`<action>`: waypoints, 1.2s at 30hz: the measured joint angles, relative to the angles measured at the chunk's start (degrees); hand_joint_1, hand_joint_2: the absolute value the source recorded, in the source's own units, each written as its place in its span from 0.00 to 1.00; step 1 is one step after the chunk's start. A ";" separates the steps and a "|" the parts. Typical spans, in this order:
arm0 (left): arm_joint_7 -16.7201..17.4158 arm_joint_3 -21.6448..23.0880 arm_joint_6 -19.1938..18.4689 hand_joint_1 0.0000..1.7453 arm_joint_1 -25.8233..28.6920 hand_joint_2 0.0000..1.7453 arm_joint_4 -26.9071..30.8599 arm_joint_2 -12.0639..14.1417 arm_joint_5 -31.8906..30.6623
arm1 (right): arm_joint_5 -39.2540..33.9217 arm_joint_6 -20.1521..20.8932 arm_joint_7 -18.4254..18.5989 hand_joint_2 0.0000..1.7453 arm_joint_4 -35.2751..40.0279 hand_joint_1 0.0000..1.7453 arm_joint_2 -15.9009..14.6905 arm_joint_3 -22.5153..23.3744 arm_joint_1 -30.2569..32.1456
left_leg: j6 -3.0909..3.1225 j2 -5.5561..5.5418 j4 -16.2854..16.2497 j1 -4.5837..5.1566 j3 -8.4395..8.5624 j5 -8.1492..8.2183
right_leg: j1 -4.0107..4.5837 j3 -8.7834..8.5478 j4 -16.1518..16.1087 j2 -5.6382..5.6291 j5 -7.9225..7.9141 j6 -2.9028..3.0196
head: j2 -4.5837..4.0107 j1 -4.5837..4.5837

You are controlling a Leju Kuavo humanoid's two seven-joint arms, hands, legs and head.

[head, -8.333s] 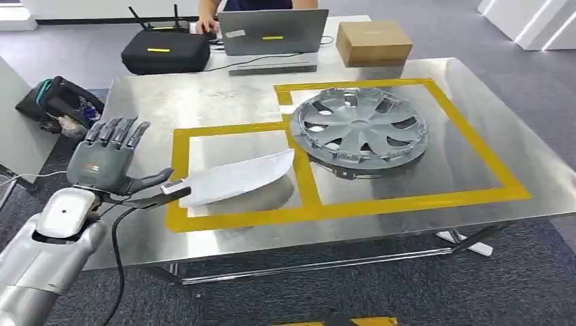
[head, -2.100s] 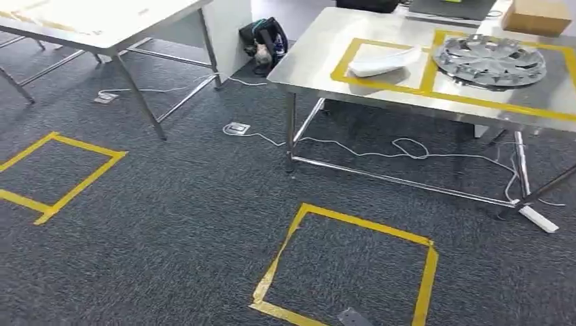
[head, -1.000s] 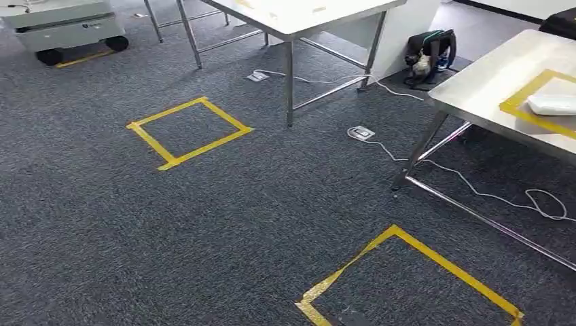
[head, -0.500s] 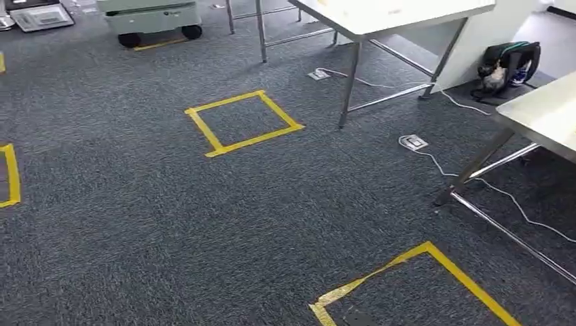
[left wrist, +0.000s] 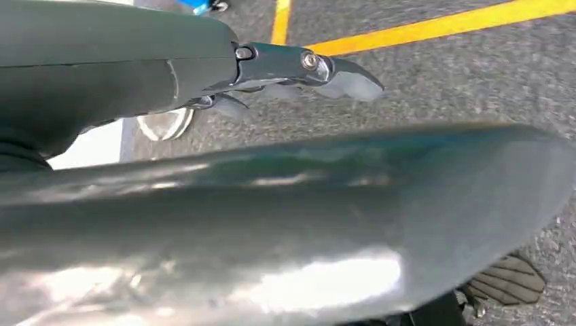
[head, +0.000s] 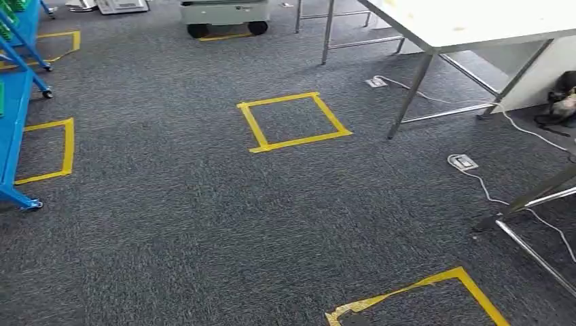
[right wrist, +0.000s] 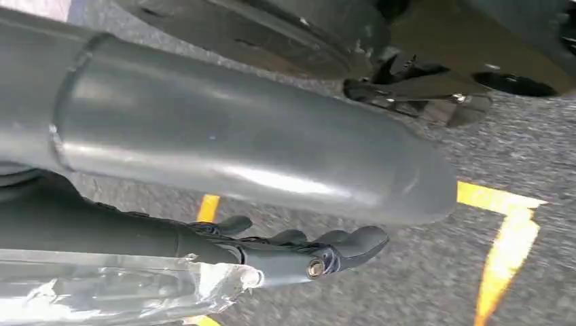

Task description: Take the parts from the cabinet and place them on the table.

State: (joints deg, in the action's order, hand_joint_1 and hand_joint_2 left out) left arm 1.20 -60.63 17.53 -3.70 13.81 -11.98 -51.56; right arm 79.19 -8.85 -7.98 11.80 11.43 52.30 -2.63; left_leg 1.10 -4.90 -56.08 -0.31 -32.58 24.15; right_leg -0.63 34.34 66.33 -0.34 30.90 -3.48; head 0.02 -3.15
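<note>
One full yellow tape square marks the dark grey carpet floor (head: 176, 217), and parts of others show. A white-topped steel-legged counter (head: 475, 24) and a blue metal cabinet frame (head: 13, 115) stand at its edges. The left hand (left wrist: 299, 68) and right hand (right wrist: 306, 255) hang released, fingers straight, grasping nothing.

Dark grey speckled carpet (head: 170, 224) is covering the floor, with yellow tape squares (head: 293, 122) showing bright against it. A blue rack (head: 13, 115) is carrying green bits near its top. A white-topped desk (head: 475, 24) is standing on silvery legs. A white cable (head: 506, 119) is trailing across the carpet. The left hand (left wrist: 292, 68) is showing dark grey fingers (left wrist: 346, 78).
</note>
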 joint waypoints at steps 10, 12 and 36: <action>0.02 0.00 -0.70 0.00 -0.10 0.00 0.00 0.04 0.00 | 0.00 0.26 0.26 0.00 0.02 0.00 0.04 0.13 0.06 | -2.99 4.15 -18.07 0.02 -9.76 8.32 | 0.00 -4.36 -9.33 2.14 -3.37 2.86 | 0.00 0.72; 0.02 0.00 -0.72 0.00 0.16 0.00 0.00 0.04 0.00 | 0.00 0.28 0.26 0.00 0.00 0.00 0.07 0.18 -0.11 | -3.02 4.23 -16.98 -0.06 -9.18 6.29 | 0.02 -4.47 -9.33 3.70 -3.22 2.83 | 0.00 0.74; 0.00 0.00 -1.36 0.00 0.38 0.00 0.00 -0.04 -0.31 | 0.26 0.57 0.66 0.00 0.02 0.00 0.07 0.28 -0.51 | -2.52 -1.87 -0.63 -0.27 -1.03 0.00 | -0.08 -4.18 -9.17 -2.15 -3.63 2.52 | 0.00 0.15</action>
State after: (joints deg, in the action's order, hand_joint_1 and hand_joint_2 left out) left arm 1.20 -60.63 16.17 -3.31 13.81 -12.02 -51.87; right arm 79.45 -8.28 -7.32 11.82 11.50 52.59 -3.14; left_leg -1.42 -6.76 -56.71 -0.58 -33.61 24.15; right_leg -0.70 30.16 57.16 -2.49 27.27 -0.96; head 0.02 -2.99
